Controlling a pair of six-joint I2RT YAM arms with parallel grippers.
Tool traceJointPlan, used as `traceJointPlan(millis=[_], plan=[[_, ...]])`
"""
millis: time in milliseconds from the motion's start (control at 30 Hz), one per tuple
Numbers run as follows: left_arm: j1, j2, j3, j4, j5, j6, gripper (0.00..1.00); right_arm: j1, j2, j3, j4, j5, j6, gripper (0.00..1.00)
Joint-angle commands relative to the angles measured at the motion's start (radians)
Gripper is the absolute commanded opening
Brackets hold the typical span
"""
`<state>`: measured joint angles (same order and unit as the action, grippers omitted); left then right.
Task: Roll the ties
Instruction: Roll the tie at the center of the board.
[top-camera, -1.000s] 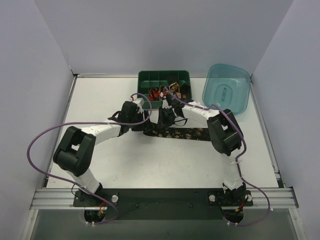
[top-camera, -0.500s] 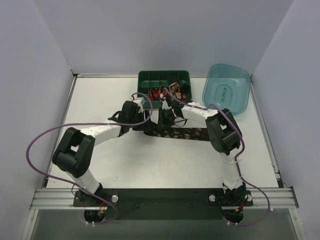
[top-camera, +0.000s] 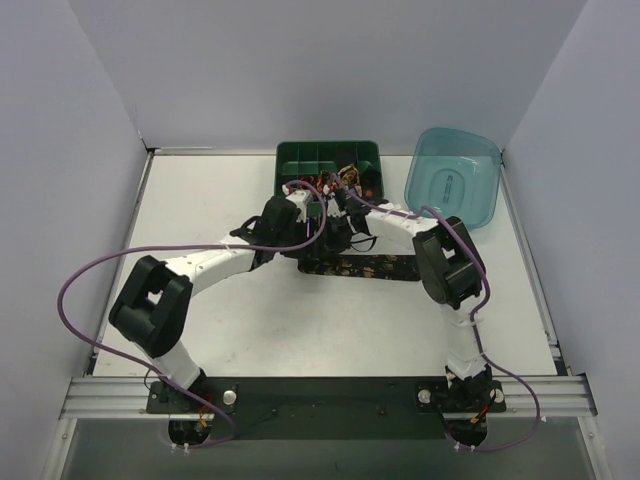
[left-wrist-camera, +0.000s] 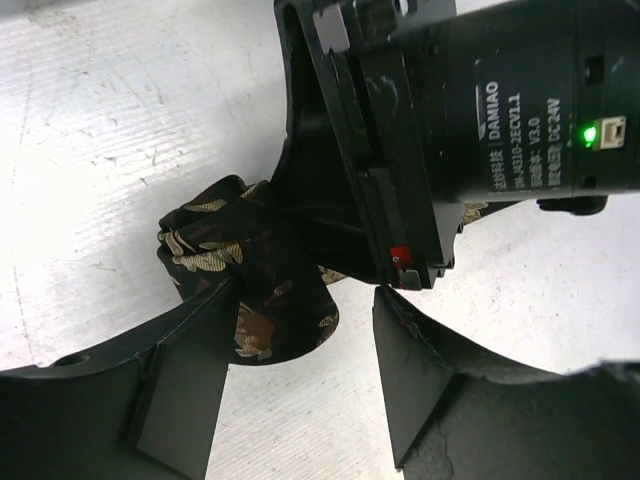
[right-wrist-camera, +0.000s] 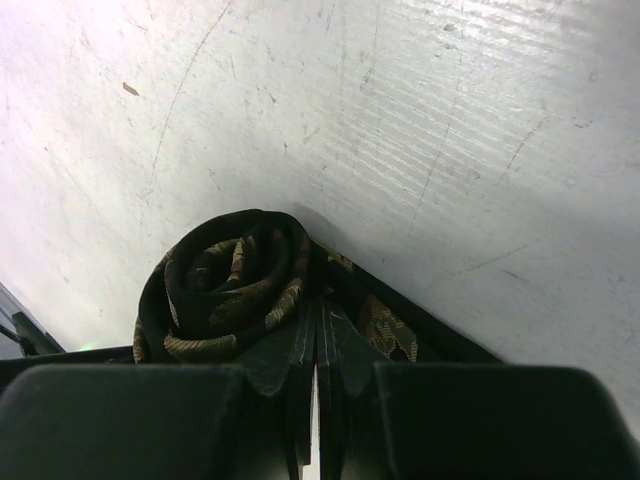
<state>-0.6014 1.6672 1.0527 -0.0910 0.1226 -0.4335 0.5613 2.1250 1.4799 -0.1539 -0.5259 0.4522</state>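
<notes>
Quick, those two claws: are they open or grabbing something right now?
Left gripper: open, the rolled tie lying loosely inside its gap.
Right gripper: closed, pinching the rolled tie beside its coil.

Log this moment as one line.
phase: rolling | tie: partly coiled, rest flat | right gripper: shut on tie beside coil | left gripper: open, at coil

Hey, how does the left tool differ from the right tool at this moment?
The left tool is open, jaws apart; the right tool is shut. The left one has the coiled end of the tie beside one jaw, while the right one pinches the fabric next to the coil. Both are at the same tie.
</notes>
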Motion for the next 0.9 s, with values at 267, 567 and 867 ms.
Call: traceJointPlan(millis=[267,567,867], plan=[[-0.032,0.046,0.044,-0.007,-0.009,0.007,0.65,-0.044,-0.112,-0.081,0.002,-0.108,0.019,0.00],[-0.051,0.071,0.085,-0.030,-0.023,0.015,0.65,-0.075,-0.178,-0.119,-0.030,-0.100,0.005,0.00],[-0.100,0.106,0.171,-0.095,-0.084,0.038,0.65,-0.101,-0.206,-0.153,-0.064,-0.091,-0.020,0.00]])
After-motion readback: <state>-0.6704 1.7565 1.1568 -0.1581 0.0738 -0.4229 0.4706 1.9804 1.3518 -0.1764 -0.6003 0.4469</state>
